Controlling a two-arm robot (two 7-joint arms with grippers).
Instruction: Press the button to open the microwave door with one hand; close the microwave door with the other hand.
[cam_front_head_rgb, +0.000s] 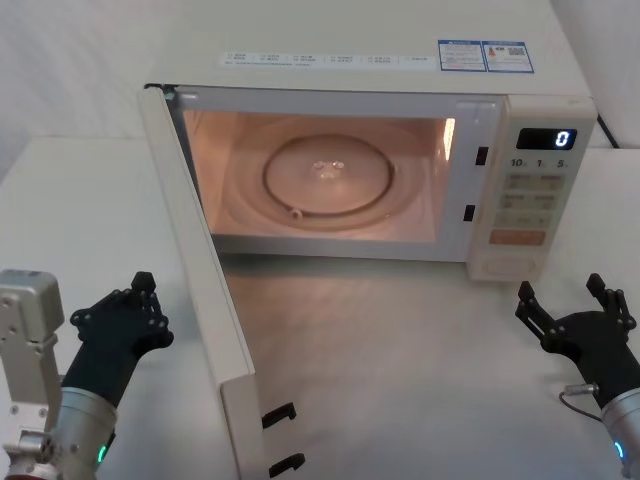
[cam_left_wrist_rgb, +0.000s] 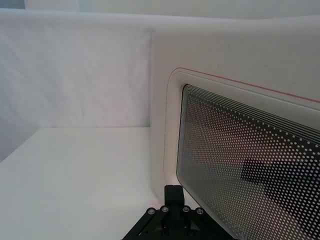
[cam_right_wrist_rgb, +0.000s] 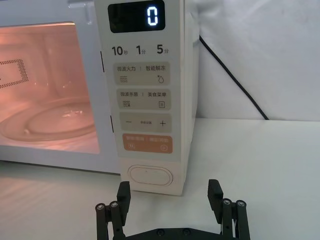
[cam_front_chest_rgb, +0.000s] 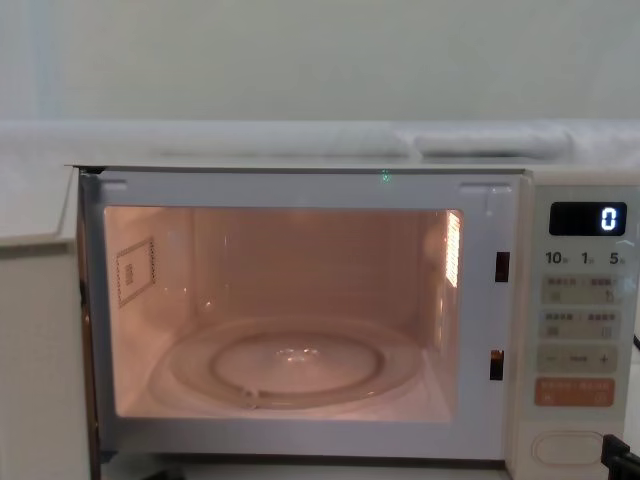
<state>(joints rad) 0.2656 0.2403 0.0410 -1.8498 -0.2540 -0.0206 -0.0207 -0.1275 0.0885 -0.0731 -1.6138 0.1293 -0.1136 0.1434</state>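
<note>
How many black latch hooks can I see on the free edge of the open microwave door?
2. Both sit low on the microwave door: upper latch hook, lower latch hook just beneath it, near the left end effector.

A plain white worktop (cam_front_head_rgb: 400, 340) carries a cream microwave (cam_front_head_rgb: 520, 180) standing toward its far edge. A black cable (cam_right_wrist_rgb: 235, 82) runs down behind the microwave's right side to the worktop.

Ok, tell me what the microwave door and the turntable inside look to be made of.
The microwave door: cream shell, probably matte plastic, with smooth moulded edges. Its window looks like glossy glass or clear plastic over a dotted metal-like mesh. The turntable: likely clear glass; it is see-through, with ringed ridges catching the cavity light.
</note>
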